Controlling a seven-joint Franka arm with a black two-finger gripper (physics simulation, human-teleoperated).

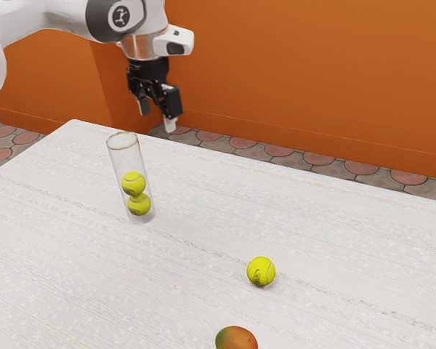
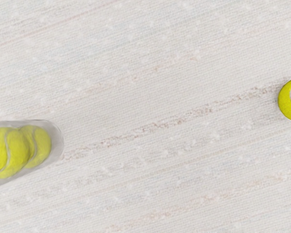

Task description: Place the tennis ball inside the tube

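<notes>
Your gripper (image 1: pixel 157 113) hangs empty above the far side of the white table (image 1: pixel 189 240), its fingers spread with nothing between them, as the loose ball (image 1: pixel 261 271) awaits pickup on the bare surface, well apart from the clear tube (image 1: pixel 127 158). The step in hand appears to be the reach for that ball, with the grasp, carry and drop all to be done. The next move calls for you to carry the open hand across to the ball, center over it, lower with a finger on each side and close around its widest part; a grip set too high could squeeze the sphere out and send it rolling. The tube, a slim, see-through cylinder, stands upright with its round mouth up, holding two balls, the upper ball (image 1: pixel 134 183) resting on the lower ball (image 1: pixel 139 204), and the room above them looks enough for one more. Its thin walls look smooth and likely to tip if brushed, so you will want to bring the ball in from above the rim and line it up squarely before letting go. Felt covers the ball in bright yellow, crossed by a pale curved seam and dark print. Nearer the exterior view's camera sits a mango (image 1: pixel 237 339), smooth, rounded and flushed green to orange-red, while faint brownish streaks run through the table's grainy top.
</notes>
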